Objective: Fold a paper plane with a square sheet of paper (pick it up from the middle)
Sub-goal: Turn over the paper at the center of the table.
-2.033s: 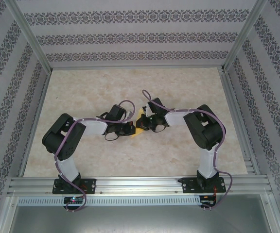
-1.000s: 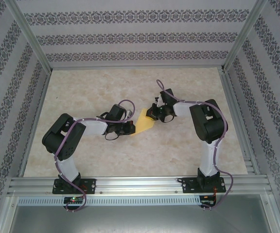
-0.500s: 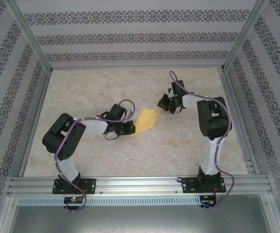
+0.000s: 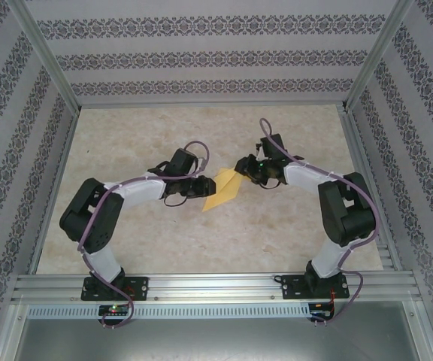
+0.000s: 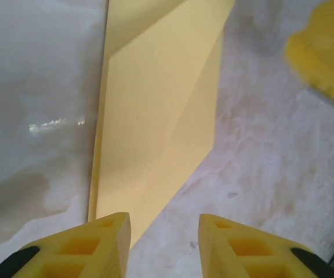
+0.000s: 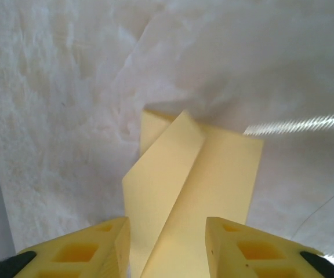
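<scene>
The yellow sheet of paper (image 4: 222,189) lies on the table between the two arms, folded into a narrow pointed shape with layered flaps. My left gripper (image 4: 203,186) is at its left edge. In the left wrist view the left gripper (image 5: 164,223) is open, and the paper (image 5: 155,116) stretches away from the left fingertip (image 5: 112,231). My right gripper (image 4: 240,166) is at the paper's far right tip. In the right wrist view the right gripper (image 6: 167,226) is open, straddling the paper (image 6: 213,185), whose one flap stands raised.
The marbled tabletop (image 4: 164,241) is fenced by an aluminium frame and patterned walls. A metal rail (image 4: 216,289) with both arm bases runs along the near edge. The right gripper's yellow finger (image 5: 323,52) shows at the top right of the left wrist view.
The right gripper lifted and moved right and away to the paper's tip. The left arm lifted and shifted slightly toward the paper. Both grippers went from shut to open.
</scene>
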